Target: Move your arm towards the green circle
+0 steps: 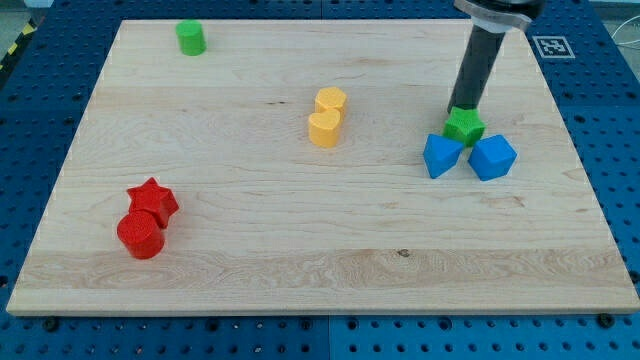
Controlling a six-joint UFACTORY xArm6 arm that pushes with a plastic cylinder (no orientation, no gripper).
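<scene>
Board [300, 270] nearest, red circle [139, 236] and star [153, 199] far left-below my tip [462, 106], which grasps nothing and rests behind the green star [464, 127]; the green circle [191, 38] lies far left-above, so sweep above the yellow blocks [327, 117].

Only a short stretch of the arm shows, entering at the view's top right. Its visible body is a straight dark rod [477, 68], round in section and nearly black, with a faint lighter sheen running along one side of its length. Above my tip [463, 106] the rod meets a wider collar, grey and glossy with a pale highlight along its rim, cut off by the picture's edge. The rod's surface looks smooth and plain; no cables, screws or markings can be made out on it.
</scene>
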